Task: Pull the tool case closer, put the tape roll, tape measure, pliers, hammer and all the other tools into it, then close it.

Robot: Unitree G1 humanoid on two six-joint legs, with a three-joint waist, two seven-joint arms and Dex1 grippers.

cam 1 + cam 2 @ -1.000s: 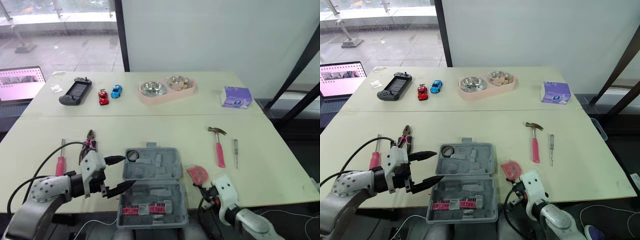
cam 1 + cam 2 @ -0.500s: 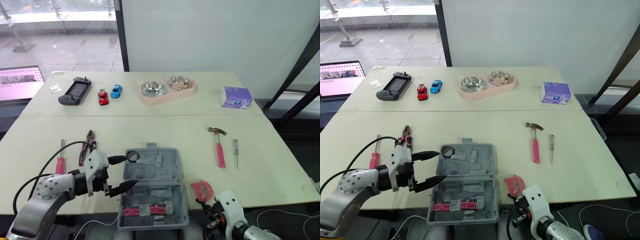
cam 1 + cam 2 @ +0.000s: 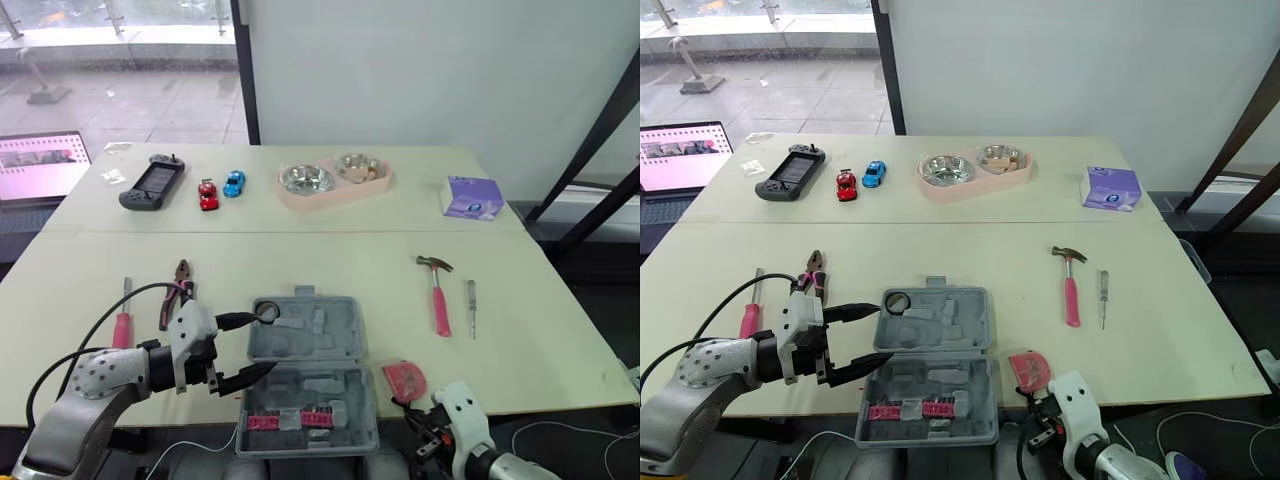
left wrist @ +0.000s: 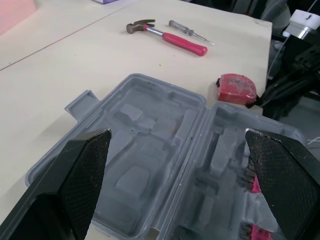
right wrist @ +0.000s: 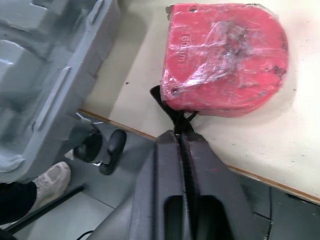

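Observation:
The grey tool case [image 3: 305,370] lies open at the table's near edge, with the tape roll [image 3: 265,312] in its far-left corner. My left gripper [image 3: 258,345] is open beside the case's left side; its fingers [image 4: 85,170] frame the case [image 4: 165,150]. The red tape measure [image 3: 403,377] lies right of the case near the table edge. My right gripper [image 5: 180,140] is shut on its black strap, below the edge. Pliers [image 3: 178,290] and a pink screwdriver [image 3: 122,320] lie to the left. The pink-handled hammer [image 3: 437,295] and a small screwdriver [image 3: 471,305] lie to the right.
On the far table stand a pink double pet bowl [image 3: 332,180], a purple tissue box [image 3: 472,195], two toy cars [image 3: 220,188] and a game controller [image 3: 150,182]. A laptop [image 3: 40,165] sits beyond the left edge.
My right gripper has drawn back below the near table edge, dragging the tape measure by its strap towards that edge. The left gripper has barely moved.

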